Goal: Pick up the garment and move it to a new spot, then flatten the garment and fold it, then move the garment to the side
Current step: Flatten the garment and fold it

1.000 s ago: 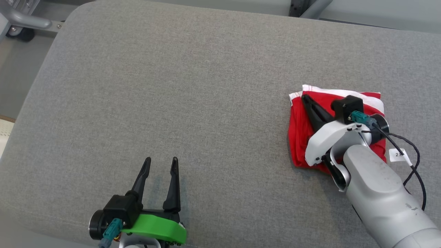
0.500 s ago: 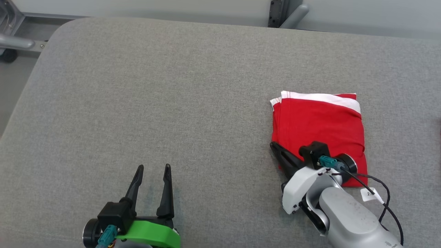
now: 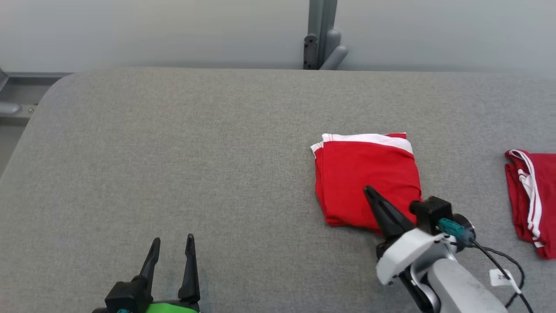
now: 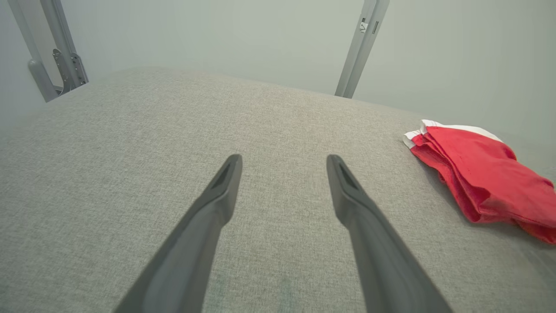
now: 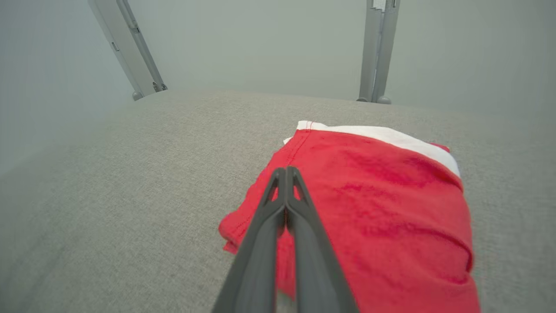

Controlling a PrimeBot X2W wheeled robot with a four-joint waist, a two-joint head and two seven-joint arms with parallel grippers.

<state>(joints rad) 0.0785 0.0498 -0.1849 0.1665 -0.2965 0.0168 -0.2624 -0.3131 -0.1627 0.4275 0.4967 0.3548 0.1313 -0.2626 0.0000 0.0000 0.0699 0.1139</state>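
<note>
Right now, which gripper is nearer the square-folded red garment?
Right. The right gripper, shut, points over the square-folded red garment at its near edge; the left gripper, open, sits far to its left over the grey surface.

Your left claw [image 3: 173, 238] has two long, tapered dark fingers [image 3: 190, 265] set in a black block [image 3: 128, 296] on a bright green mount [image 3: 171, 308]. Your right claw [image 3: 369, 189] has a white shell [image 3: 402, 254], camera block [image 3: 430, 209], teal connector [image 3: 449, 226], black cable [image 3: 499, 263] with a white tag [image 3: 499, 276], and a grey forearm [image 3: 460, 292].
</note>
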